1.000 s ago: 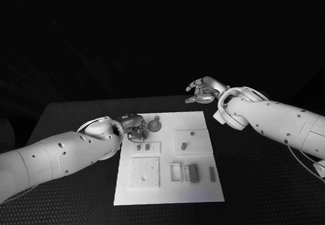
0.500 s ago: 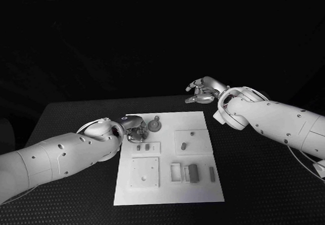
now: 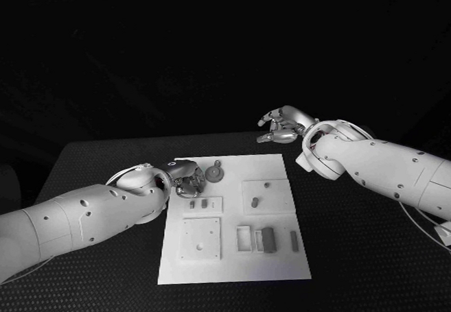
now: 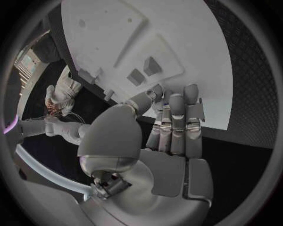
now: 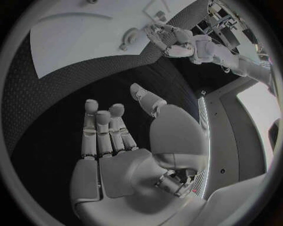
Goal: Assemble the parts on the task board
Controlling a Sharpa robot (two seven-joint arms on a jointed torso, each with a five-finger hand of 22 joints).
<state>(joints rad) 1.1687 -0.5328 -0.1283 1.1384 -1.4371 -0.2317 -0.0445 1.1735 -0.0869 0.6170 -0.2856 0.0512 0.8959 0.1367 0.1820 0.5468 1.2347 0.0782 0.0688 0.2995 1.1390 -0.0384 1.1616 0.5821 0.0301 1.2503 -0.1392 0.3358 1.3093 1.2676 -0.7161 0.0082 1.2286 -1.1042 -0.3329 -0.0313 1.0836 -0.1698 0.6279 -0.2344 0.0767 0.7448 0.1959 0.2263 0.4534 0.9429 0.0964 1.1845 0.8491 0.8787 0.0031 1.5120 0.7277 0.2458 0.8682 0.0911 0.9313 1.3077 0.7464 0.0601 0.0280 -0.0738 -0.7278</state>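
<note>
Empty left hand (image 3: pixel 188 177) beside the round part (image 3: pixel 215 173), its stem pointing away; right hand (image 3: pixel 282 125) spread

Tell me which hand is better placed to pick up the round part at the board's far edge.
Left. The left hand sits at the task board beside the round part; the right hand hangs open beyond the far edge.

Left hand (image 3: pixel 186 176) slightly nearer the task board (image 3: pixel 281 264)

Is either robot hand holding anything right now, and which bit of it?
No, nothing is held. The left hand is down at the task board's edge, fingers together and bare. The right hand hangs open beyond the board, over the black table.
</note>
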